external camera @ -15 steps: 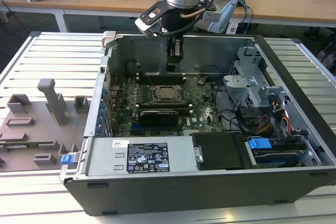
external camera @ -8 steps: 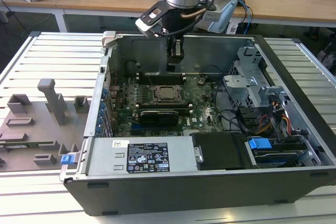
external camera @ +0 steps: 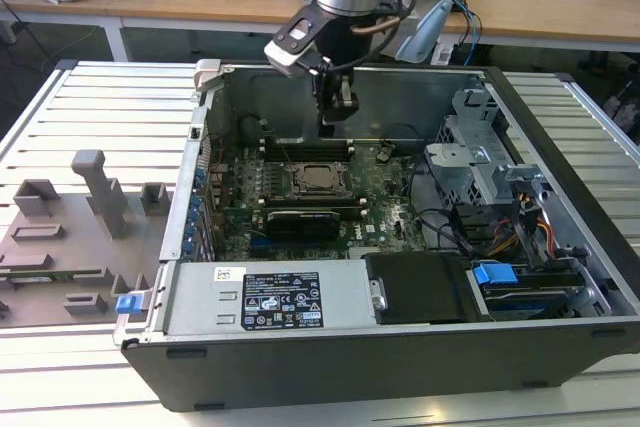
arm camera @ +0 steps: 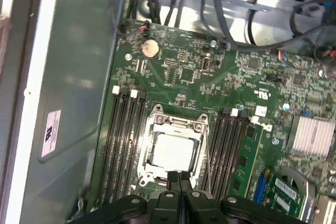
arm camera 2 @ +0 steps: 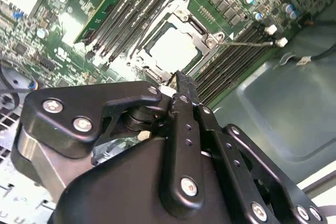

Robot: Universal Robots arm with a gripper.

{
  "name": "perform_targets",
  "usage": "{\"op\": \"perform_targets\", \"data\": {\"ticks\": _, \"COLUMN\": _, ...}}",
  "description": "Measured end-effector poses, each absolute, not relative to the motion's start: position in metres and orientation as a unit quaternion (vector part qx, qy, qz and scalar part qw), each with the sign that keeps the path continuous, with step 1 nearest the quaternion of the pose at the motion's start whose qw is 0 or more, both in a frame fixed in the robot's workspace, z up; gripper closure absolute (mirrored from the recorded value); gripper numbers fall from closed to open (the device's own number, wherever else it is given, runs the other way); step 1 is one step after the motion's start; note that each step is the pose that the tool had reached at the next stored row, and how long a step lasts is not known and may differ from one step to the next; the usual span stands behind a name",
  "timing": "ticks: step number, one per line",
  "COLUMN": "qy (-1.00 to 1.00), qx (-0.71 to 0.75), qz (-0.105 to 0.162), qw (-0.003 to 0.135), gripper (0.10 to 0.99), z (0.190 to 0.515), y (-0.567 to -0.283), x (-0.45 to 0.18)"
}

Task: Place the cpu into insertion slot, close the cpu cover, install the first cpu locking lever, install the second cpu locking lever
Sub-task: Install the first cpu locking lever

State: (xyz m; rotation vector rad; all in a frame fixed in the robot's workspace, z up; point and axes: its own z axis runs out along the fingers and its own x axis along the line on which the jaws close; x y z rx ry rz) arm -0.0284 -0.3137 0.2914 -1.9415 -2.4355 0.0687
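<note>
The cpu (arm camera: 170,151) lies flat in the insertion slot (arm camera: 152,178) on the green motherboard (arm camera: 189,77), its pale metal top showing through the window of the cpu cover (arm camera: 177,123), which lies down around it. In the second wrist view the cpu (arm camera 2: 173,47) sits just beyond my fingertips. A thin wire lever (arm camera: 206,153) runs along one side of the socket. My gripper (external camera: 337,112) hangs above the board near the case's back wall, over the far edge of the socket (external camera: 318,179). Its fingers (arm camera 2: 185,103) are pressed together, shut on nothing, in both wrist views.
The board sits inside an open computer case (external camera: 560,127). Black memory slots (arm camera: 123,140) flank the socket. A drive cage with cables (external camera: 490,177) fills the exterior view's right, a power supply (external camera: 265,302) the front. A grey fixture tray (external camera: 70,237) lies outside on the exterior view's left.
</note>
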Motion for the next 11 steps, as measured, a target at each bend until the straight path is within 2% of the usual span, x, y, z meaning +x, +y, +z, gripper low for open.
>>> {"op": "perform_targets", "data": {"ticks": 11, "qy": -0.858, "qx": -0.512, "qz": 0.024, "qw": 0.010, "gripper": 0.980, "z": 0.2914, "y": -0.3137, "x": -0.0284}}
